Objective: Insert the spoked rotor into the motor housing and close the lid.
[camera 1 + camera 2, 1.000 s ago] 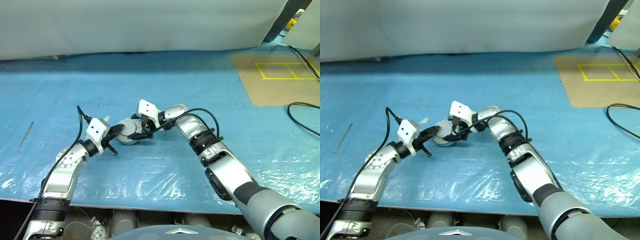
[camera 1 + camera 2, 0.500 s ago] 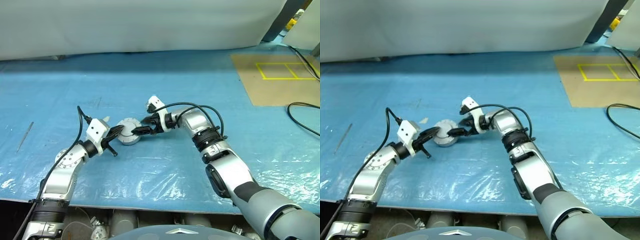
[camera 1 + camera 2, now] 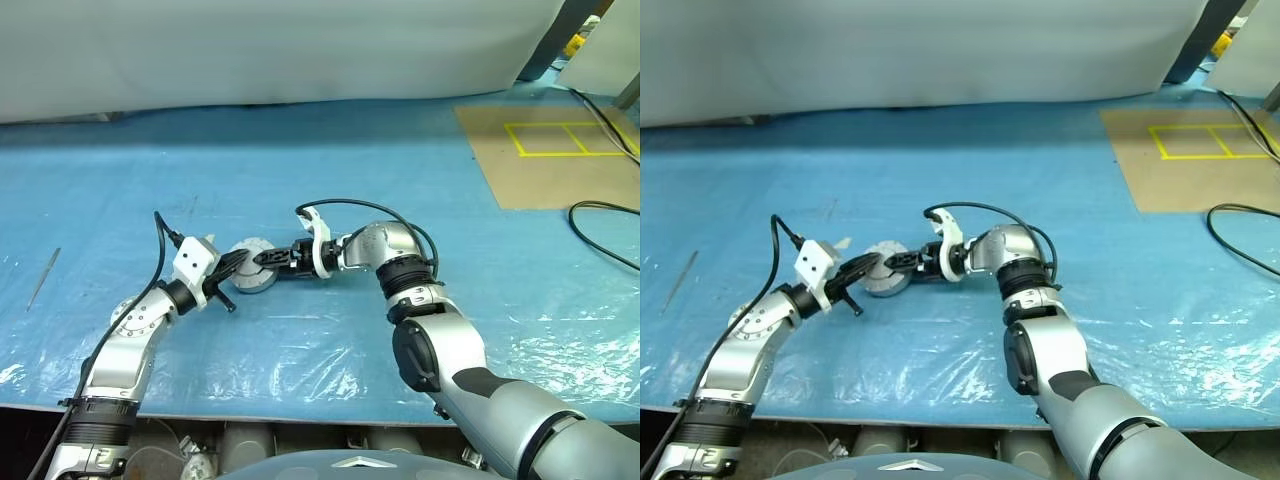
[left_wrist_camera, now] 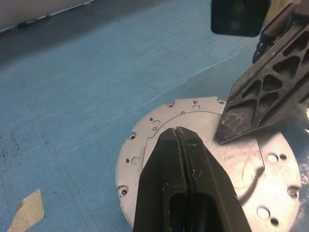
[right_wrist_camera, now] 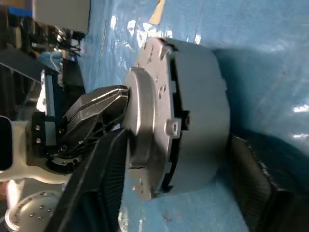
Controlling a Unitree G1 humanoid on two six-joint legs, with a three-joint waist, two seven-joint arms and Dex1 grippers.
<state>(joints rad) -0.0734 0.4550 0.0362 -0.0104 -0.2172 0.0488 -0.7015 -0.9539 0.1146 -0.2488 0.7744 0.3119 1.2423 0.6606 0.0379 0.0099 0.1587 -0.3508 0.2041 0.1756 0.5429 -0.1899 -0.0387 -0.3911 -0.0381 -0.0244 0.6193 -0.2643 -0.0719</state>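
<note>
On the blue plastic sheet (image 3: pixel 330 190) that covers the desk, the motor housing (image 3: pixel 252 279) lies between the two arms, with the lid (image 4: pixel 212 159) set on top of it; the lid's upper face is flat silver with small holes round its rim. In the right wrist view the lid sits on the grey cylinder of the housing with a narrow dark gap showing between the two. The left gripper (image 3: pixel 237 263) reaches in from the left with its two black fingers pressed together, clenched on nothing, their joined tip resting on the lid's top face. The right gripper (image 3: pixel 268 258) comes in from the right, pointing left and slightly down; its fingers are parted and straddle the stack, one finger (image 4: pixel 260 99) lying on the lid's top and the other down by the housing's base, though whether they squeeze it cannot be told. A thin metal rod (image 3: pixel 43 277) lies well apart at the far left, and a brown cardboard panel (image 3: pixel 545 155) with yellow tape lines lies at the far right.
</note>
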